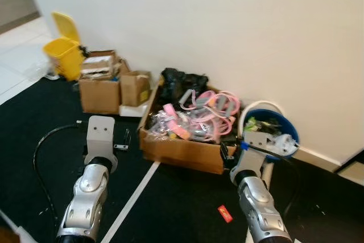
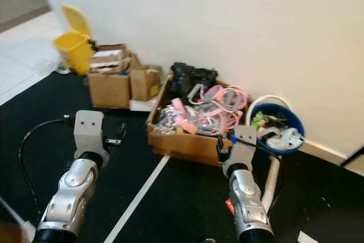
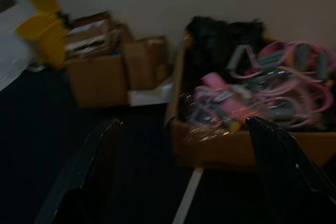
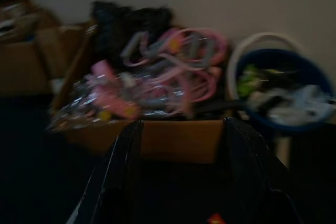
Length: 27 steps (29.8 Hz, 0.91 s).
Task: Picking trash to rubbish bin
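A small red wrapper (image 1: 225, 213) lies on the black floor beside my right forearm, and in the right wrist view it lies low between the fingers as the wrapper (image 4: 215, 217). A blue bucket (image 1: 275, 114) with a white handle stands against the wall at the right, holding mixed trash. My right gripper (image 4: 182, 121) is open with nothing in it and points at the big cardboard box and the bucket. My left gripper (image 3: 185, 123) is open too, its fingers wide apart, above the floor in front of the boxes.
A wide cardboard box (image 1: 182, 151) full of pink straps and a black bag sits at the middle by the wall. Two smaller boxes (image 1: 99, 95) and a yellow lidded bin (image 1: 63, 55) stand farther left. A white line (image 1: 133, 197) crosses the black floor.
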Available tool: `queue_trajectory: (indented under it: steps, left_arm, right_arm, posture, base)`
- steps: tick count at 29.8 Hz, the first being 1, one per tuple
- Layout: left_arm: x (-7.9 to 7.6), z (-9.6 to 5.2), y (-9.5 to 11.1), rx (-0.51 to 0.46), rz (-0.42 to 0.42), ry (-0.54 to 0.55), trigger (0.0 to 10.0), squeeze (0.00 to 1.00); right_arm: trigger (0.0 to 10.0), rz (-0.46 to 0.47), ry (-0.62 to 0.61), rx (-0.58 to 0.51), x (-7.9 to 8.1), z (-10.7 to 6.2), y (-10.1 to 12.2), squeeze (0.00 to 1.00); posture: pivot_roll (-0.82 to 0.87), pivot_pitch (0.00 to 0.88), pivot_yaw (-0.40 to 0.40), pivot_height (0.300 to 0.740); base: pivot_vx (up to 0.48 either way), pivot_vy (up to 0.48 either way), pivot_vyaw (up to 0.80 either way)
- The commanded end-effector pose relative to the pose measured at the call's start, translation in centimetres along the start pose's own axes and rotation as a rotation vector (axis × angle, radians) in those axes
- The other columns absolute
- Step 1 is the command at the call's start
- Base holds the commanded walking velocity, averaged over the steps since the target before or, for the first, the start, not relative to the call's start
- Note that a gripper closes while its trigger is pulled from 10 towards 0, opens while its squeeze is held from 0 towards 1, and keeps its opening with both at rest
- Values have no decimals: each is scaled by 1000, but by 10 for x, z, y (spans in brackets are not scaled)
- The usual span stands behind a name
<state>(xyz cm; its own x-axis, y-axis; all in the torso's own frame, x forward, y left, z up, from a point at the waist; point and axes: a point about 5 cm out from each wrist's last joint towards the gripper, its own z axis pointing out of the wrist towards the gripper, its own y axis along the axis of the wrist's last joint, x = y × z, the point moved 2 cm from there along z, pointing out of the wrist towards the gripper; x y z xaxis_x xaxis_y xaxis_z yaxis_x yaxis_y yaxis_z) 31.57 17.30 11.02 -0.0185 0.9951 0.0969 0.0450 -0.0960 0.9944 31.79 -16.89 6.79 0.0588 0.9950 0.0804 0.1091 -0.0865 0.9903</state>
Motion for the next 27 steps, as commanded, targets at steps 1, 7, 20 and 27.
queue_trajectory:
  steps: [1,7,20,27]
  left_arm:
    - [0,0,-6,25,9,-3,10000,0]
    - [-1,2,-5,21,9,-6,10000,0]
    - [-2,2,-5,21,9,-9,10000,0]
    - [-2,2,-5,19,7,-6,10000,0]
  right_arm:
    - [10000,5,-13,26,-2,-2,-6,0]
    - [10000,10,-19,26,-2,-2,-6,0]
    - [10000,11,-24,29,-2,-3,-7,0]
    - [10000,6,-21,31,-3,-3,-7,0]
  posture:
    - [74,117,28,740]
    - [72,122,34,740]
    - [77,127,33,740]
    - [79,128,29,740]
  base:
    - [0,0,-750]
    - [0,0,-749]
    - [0,0,-747]
    - [0,0,-746]
